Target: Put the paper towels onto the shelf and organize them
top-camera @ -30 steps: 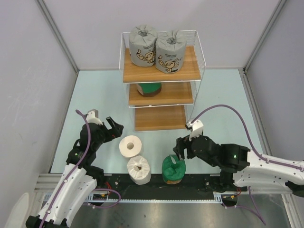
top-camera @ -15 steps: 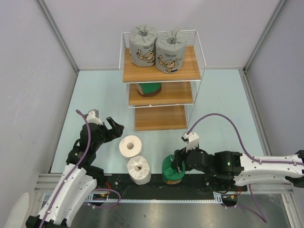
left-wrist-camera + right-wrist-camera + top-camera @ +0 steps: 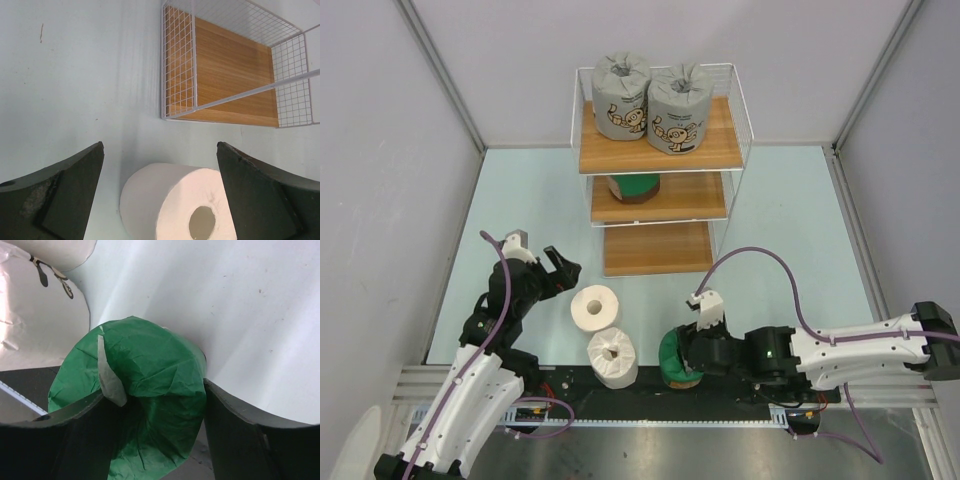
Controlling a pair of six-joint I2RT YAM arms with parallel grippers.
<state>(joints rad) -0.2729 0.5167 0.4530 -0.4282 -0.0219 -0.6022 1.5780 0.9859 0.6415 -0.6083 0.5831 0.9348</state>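
Right wrist view, nearest the arms: right gripper straddling one side of a dark green roll, one finger in the hollow of its crinkled top, the other against its outer side, no gap showing. Seen from above, standing upright on the table, close to the near edge. Just to its left, a nearer white roll, upright, hole facing up. Just beyond that, a farther white roll, also upright. Beside this one, on its left, the left gripper, fingers spread wide, holding nothing and touching nothing. Farther back, centred, the shelf. On its middle board, toward the left, a second dark green roll. On the top board, two grey printed rolls, upright, side by side, touching.
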